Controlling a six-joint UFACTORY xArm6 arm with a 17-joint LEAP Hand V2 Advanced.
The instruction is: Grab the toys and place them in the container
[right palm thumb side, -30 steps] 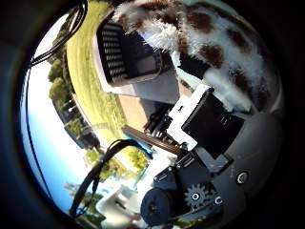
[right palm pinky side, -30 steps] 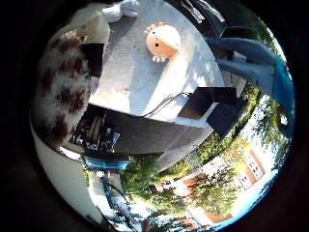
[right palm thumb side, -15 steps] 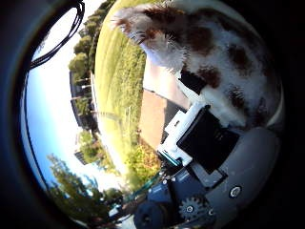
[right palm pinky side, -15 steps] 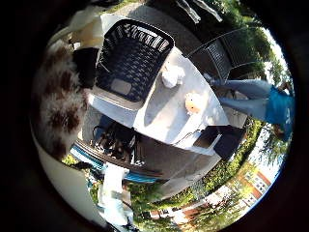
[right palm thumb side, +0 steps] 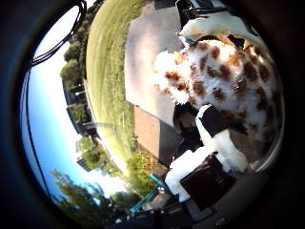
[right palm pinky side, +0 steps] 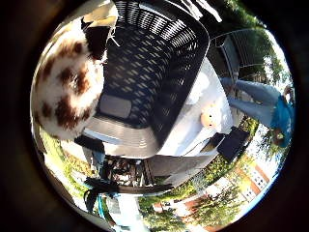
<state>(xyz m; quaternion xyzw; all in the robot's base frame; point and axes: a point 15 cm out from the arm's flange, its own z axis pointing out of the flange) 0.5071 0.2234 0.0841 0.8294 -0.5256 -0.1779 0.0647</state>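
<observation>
A white plush toy with brown spots point(right palm thumb side: 214, 81) is held close to my palm. My right hand point(right palm thumb side: 221, 148) has white fingers point(right palm thumb side: 212, 122) curled round it. The little finger side palm view shows the same toy point(right palm pinky side: 66, 85) beside the black slatted basket point(right palm pinky side: 198, 53), which lies open below and fills much of that view. The basket stands on a white table point(right palm pinky side: 193, 135). A small orange and cream toy point(right palm pinky side: 209, 118) lies on the table next to the basket.
The table stands outdoors, with a lawn point(right palm thumb side: 110, 57) and a paved patch point(right palm thumb side: 152, 43) around it. Dark items point(right palm pinky side: 126, 172) lie under the table's edge. Trees and buildings stand far off.
The hand has carried the spotted toy from over the table top to over the basket. The basket now fills the little finger side view, and the orange toy looks smaller.
</observation>
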